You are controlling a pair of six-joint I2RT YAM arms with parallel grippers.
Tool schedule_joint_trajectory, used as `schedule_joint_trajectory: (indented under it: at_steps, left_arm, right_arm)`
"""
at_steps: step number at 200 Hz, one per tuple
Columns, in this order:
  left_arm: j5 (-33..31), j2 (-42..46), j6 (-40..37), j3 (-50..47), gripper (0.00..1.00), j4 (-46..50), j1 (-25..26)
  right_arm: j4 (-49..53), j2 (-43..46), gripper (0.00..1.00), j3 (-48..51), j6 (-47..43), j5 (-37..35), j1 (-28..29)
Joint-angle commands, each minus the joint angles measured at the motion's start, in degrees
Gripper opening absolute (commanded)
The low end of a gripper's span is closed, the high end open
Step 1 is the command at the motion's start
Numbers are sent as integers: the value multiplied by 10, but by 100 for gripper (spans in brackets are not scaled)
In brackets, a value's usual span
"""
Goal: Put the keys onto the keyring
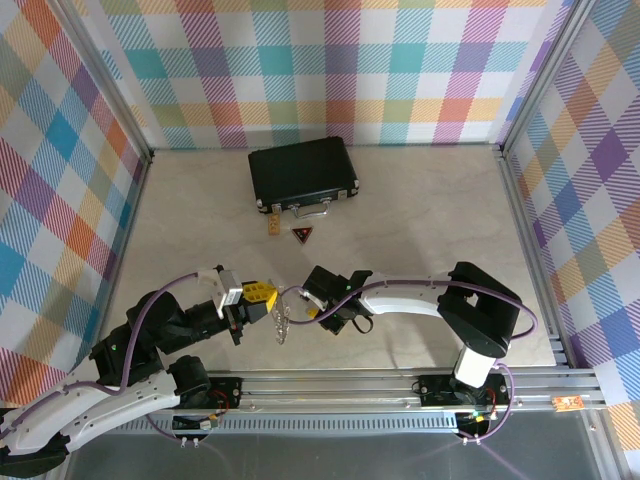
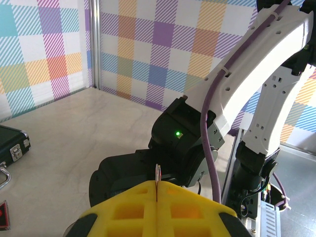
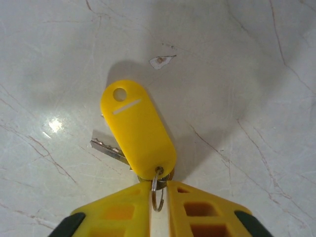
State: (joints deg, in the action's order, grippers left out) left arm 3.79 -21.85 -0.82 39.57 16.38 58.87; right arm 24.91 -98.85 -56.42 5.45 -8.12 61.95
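The keys (image 3: 138,131) lie on the pale tabletop: a yellow plastic tag over a short silver blade (image 3: 105,149), with a small split ring through the tag's lower hole. My right gripper (image 3: 159,190) (image 1: 315,308) has closed in on that end, and the small ring stands in the slim gap between its yellow fingers. My left gripper (image 1: 262,296) (image 2: 157,183) is shut on the keyring (image 2: 158,173), a thin metal edge sticking up between its pads. From above, the silvery keyring (image 1: 282,322) hangs between the two grippers.
A black case (image 1: 303,172) (image 2: 12,143) with a silver handle lies at the back centre. A dark triangular tag (image 1: 301,236) and a small tan tag (image 1: 274,228) rest in front of it. The right arm (image 2: 237,84) crosses close ahead of the left wrist. Checkered walls enclose the table.
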Motion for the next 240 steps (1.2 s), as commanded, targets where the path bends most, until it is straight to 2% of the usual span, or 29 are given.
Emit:
schedule_joint_trajectory:
  at_steps: [1,34,72,118,145,190,219,240]
  left_arm:
    - [-1,4,8,2,0,-22,5]
    - [2,-4,7,9,0,-18,4]
    - [3,-1,6,9,0,-20,5]
    - [11,-4,4,12,0,-19,5]
    - [20,-11,2,15,0,-16,5]
    - [54,-43,3,13,0,-33,5]
    - [102,-68,6,9,0,-63,5]
    - [130,-87,6,9,0,-78,5]
  right_arm:
    - [11,19,8,-1,-2,12,4]
    - [3,40,1,17,0,32,2]
    - [-34,107,0,60,-7,63,-4]
    - [-114,265,0,130,-52,161,-7]
    - [-122,367,0,142,-73,199,-7]
    - [-2,499,0,71,-105,202,-7]
    - [101,480,0,-18,-100,198,-7]
    - [137,451,0,-62,-93,192,-6]
